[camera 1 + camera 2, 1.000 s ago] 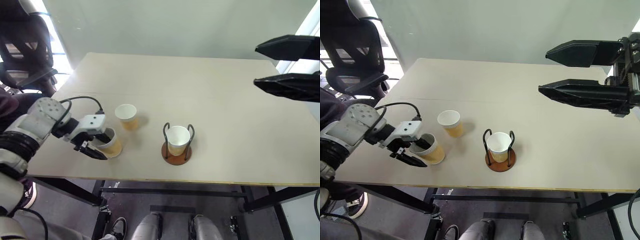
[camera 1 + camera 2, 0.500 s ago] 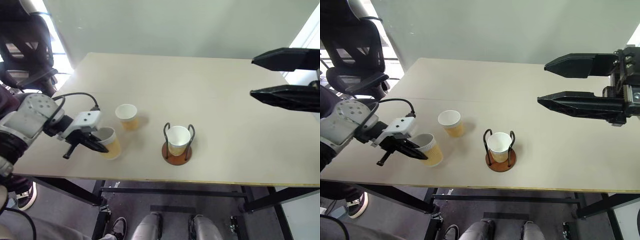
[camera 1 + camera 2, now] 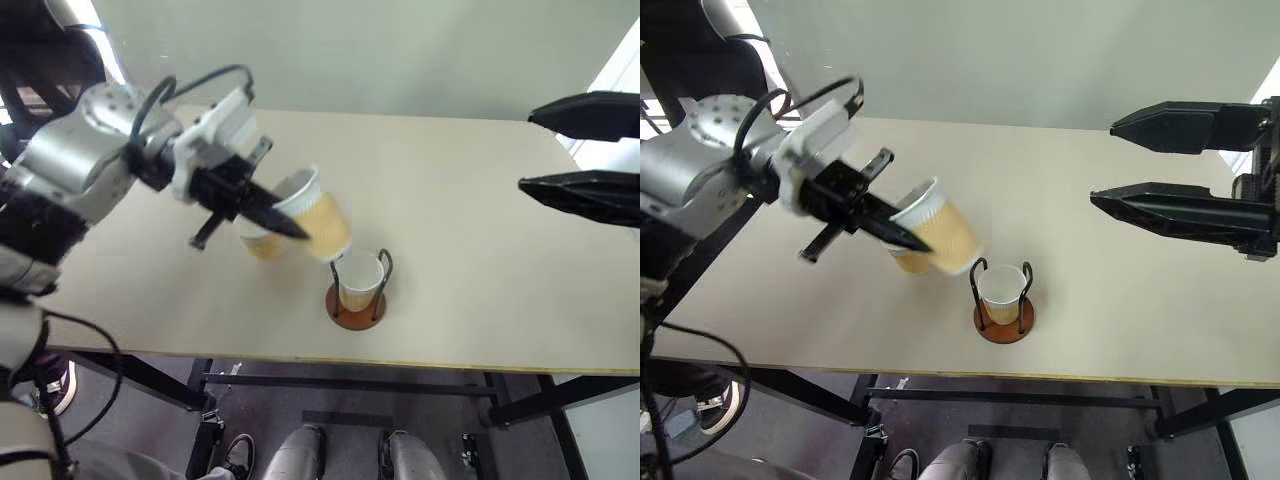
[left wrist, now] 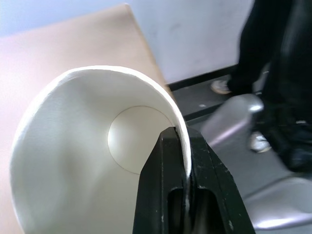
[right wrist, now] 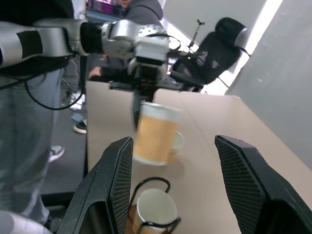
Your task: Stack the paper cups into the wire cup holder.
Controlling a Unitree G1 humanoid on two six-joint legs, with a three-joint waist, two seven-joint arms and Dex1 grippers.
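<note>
- Left gripper (image 3: 285,225): clamped on the rim of a paper cup (image 3: 318,226). One black finger sits inside the cup wall, the other outside; the left wrist view shows the wall pinched between them.
- Held cup is in the air, off the table (image 3: 480,220), tilted with its mouth toward the gripper and its base pointing down toward the wire cup holder (image 3: 356,290). Base hangs just above and to the left of the holder's near loop; contact with the loop can't be resolved.
- Right gripper (image 3: 1185,165): fingers spread well apart, nothing between them, raised over the table's right side, far from the cups.
- Holder: round reddish-brown wooden disc, two thin dark wire loops standing upright. One cup (image 3: 359,278) already sits upright between the loops, mouth up.
- Third cup (image 3: 262,243) stands on the table left of the holder, mostly hidden behind the held cup and the left fingers.
- Cups: tapered paper, yellow-tan outside, matte white inside, white rolled rim, flat round bottom.
- Table: plain light-beige matte top, straight edges, dark frame underneath.
- Gripper fingers: black, long, tapering to narrow tips; left wrist housing is white and grey with a looped black cable.
</note>
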